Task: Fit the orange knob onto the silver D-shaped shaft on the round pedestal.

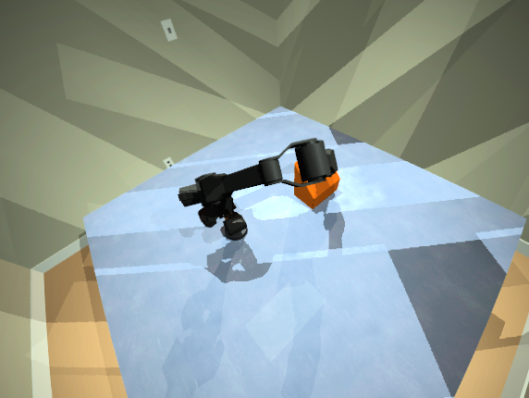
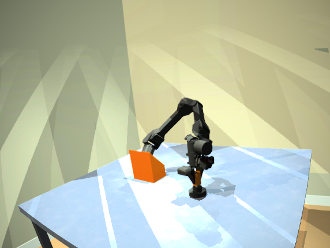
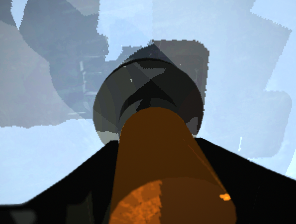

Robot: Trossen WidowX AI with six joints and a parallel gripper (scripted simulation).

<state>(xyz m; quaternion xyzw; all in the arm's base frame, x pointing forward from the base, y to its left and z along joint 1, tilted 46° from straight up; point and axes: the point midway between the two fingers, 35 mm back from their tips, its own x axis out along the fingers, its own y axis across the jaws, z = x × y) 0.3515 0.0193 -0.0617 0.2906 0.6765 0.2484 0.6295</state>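
The orange knob (image 2: 197,178) (image 3: 155,160) is upright between the fingers of my gripper (image 2: 197,180) (image 3: 156,146), which is shut on it. The round black pedestal (image 2: 197,194) (image 3: 107,112) stands directly below. In the exterior view the knob's lower end meets the top of the pedestal's narrower raised collar, with no clear gap. In the wrist view the knob covers part of the collar. The silver shaft, the knob's hole and both flat sides are hidden. In the top view the arm hides most of the knob but little of the pedestal.
A large orange block (image 1: 314,193) (image 2: 144,167) stands by the arm's base, well away from the pedestal. The blue-grey table (image 1: 259,315) (image 2: 86,202) carries strong light patches and dark shadows, some around the pedestal.
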